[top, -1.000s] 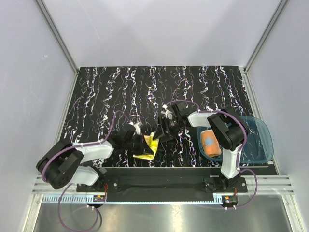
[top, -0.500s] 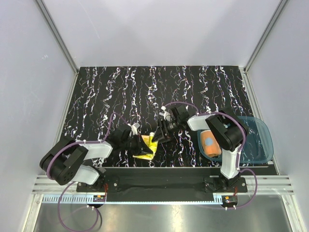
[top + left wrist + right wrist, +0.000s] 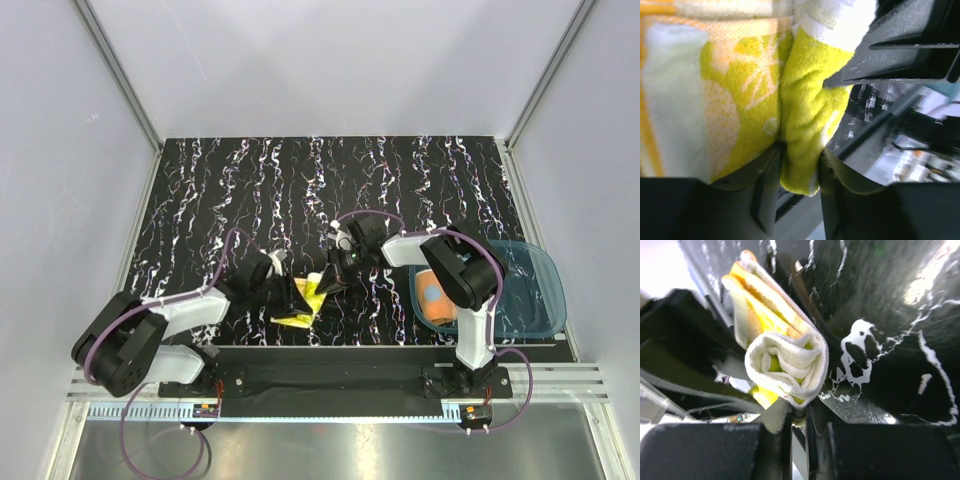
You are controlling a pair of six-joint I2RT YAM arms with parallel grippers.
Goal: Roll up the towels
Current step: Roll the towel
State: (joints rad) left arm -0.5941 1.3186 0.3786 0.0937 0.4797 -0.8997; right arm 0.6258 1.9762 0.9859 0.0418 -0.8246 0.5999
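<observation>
The yellow towel [image 3: 303, 304] lies partly rolled near the table's front edge, between both grippers. My right gripper [image 3: 329, 277] is shut on the rolled end of the yellow towel [image 3: 785, 360], whose white edge is pinched at the tips of the right gripper [image 3: 799, 415]. My left gripper [image 3: 292, 293] is at the towel's left side. In the left wrist view a fold of the yellow towel [image 3: 755, 90] sits loosely between the parted fingers of the left gripper [image 3: 800, 182]. The orange towel [image 3: 435, 297], rolled, rests in the tray.
A translucent blue tray [image 3: 530, 290] stands at the right front of the black marbled table [image 3: 300, 180]. The right gripper's black body [image 3: 910, 45] sits close above the towel in the left wrist view. Grey walls enclose the table.
The right gripper has shut on the towel's rolled end. The left gripper's jaws have parted around the fold they were pinching.
</observation>
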